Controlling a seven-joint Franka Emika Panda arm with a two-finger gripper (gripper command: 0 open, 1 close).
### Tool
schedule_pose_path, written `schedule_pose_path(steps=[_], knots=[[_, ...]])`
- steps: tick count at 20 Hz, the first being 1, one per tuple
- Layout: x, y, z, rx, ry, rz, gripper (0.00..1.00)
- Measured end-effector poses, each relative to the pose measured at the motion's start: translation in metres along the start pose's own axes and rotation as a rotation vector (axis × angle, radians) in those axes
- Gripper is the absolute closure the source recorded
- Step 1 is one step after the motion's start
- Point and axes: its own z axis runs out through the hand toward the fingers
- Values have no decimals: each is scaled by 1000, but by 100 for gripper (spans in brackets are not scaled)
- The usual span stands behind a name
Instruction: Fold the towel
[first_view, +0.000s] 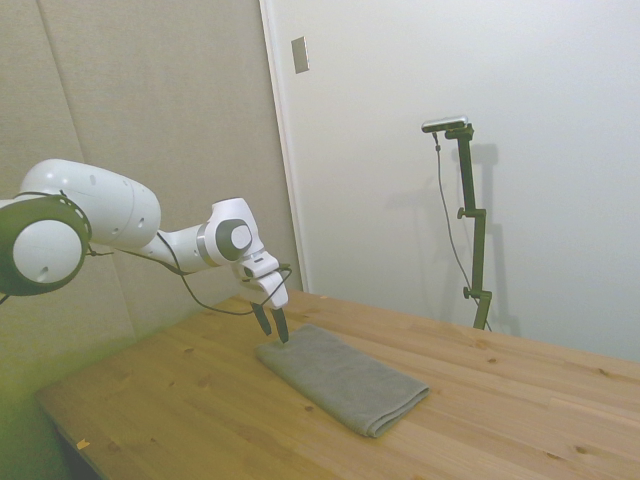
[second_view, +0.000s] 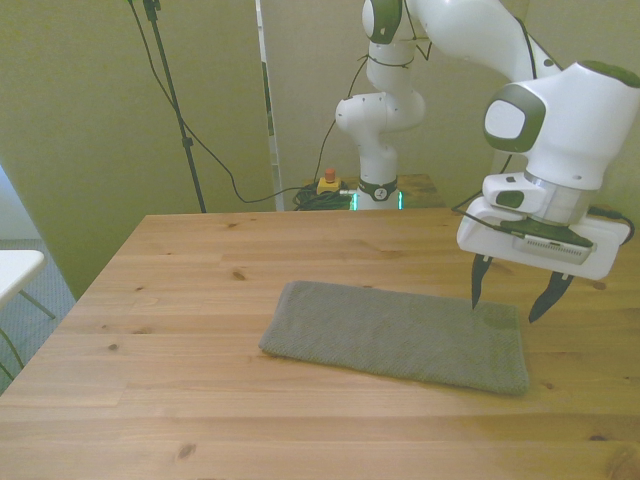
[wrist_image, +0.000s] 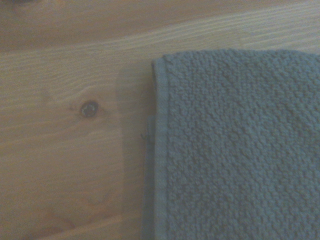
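Gripper: my gripper (second_view: 511, 295) is spread wide and holds nothing; its dark fingertips (second_view: 476, 297) point down and hang just above the cloth, not touching it as far as I can tell.
Towel: the grey-taupe towel (second_view: 400, 335) lies flat on the table directly under me, folded into a long thick rectangle; I am over its end at the front view's right, with the rest of its length running away toward the front view's left.
Towel corner: my wrist camera sees one hemmed corner of the towel (wrist_image: 235, 145), a lower layer's edge peeking out beside the hem.
Table: bare wooden table (second_view: 180, 300) surrounds the towel; a small dark knot (wrist_image: 89, 108) sits in the wood near that corner.
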Motion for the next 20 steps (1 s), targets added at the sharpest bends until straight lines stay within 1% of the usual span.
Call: schedule_pose_path(steps=[3,8,13,20], knots=[[5,-9,10,-26,11,7,0],[8,-18,15,-28,28,8,0],[7,-19,17,-60,70,-14,0],[4,-19,19,-74,94,-34,0]])
